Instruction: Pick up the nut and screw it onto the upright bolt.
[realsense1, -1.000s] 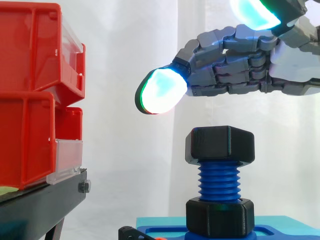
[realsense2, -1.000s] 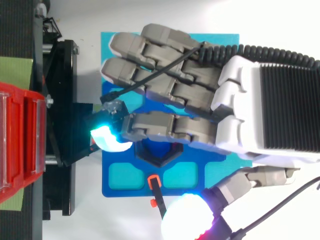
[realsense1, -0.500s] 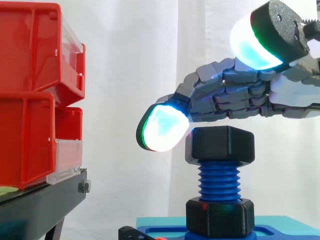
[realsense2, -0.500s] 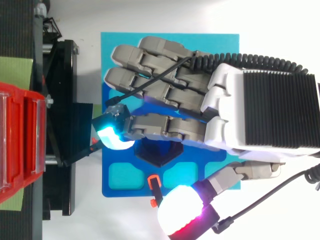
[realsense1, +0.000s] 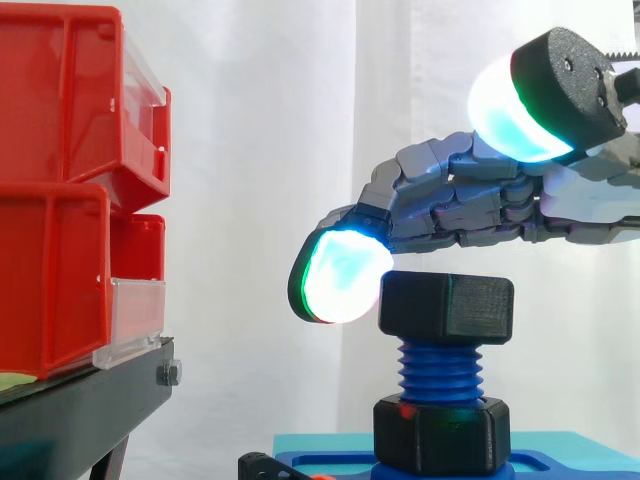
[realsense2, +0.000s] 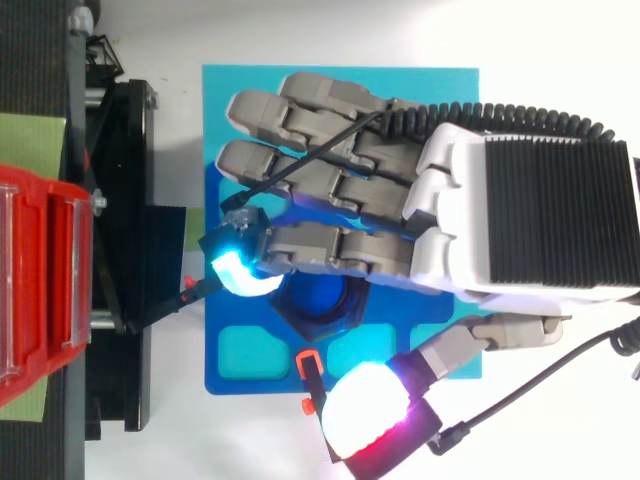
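A blue threaded bolt (realsense1: 438, 372) stands upright on a blue base plate (realsense2: 250, 350). A black hex nut (realsense1: 447, 308) sits on the bolt's top, also seen from above as the nut (realsense2: 320, 305) with the blue bolt end in its middle. A second black nut (realsense1: 440, 432) sits at the foot of the thread. My hand (realsense1: 480, 205) hovers just above the top nut, open, its fingers stretched out and slightly bent. One glowing fingertip (realsense1: 340, 278) touches the nut's upper left edge. The thumb pad (realsense1: 510, 110) is raised, well clear of the nut.
Stacked red bins (realsense1: 70, 180) rest on a black stand (realsense1: 80, 410) to the left of the bolt, with a gap between them. A small orange clip (realsense2: 308, 362) sits on the base plate's near edge.
My hand has come down until a fingertip meets the top nut. The nut now sits a little lower on the thread. From above, more of the nut shows.
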